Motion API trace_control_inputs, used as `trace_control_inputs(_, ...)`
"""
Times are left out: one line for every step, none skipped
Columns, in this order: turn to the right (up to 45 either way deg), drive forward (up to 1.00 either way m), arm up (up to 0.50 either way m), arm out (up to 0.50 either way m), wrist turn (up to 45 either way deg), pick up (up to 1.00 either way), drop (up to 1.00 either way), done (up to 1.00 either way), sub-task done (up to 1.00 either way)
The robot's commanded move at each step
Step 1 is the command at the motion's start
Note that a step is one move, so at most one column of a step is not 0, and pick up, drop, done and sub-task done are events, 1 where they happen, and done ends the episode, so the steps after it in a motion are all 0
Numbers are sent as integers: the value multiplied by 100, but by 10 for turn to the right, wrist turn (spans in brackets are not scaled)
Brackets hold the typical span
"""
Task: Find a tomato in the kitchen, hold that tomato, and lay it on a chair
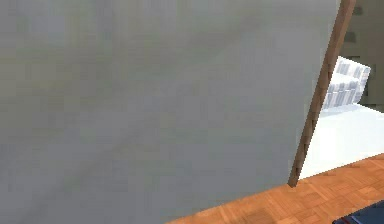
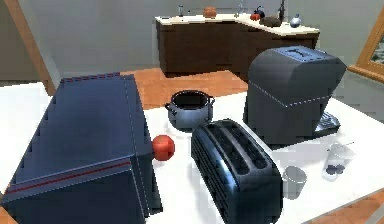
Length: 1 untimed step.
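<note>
Tomato (image 2: 163,148) sits on white counter (image 2: 20,105), just beside microwave (image 2: 85,140), near toaster (image 2: 235,165); pincer state: cannot tell; risk: tight gap, a reach could clip toaster or pot (image 2: 190,108); round tomato likely rolls away if nudged.

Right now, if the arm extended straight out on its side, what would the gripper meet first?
Likely the black toaster, nearest along that line on the counter; the tomato sits left of it. Arm height is unclear, so it might pass over.
</note>
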Motion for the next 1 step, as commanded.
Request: trace_control_inputs(0, 0, 50, 0, 0, 0, 0, 0, 0)
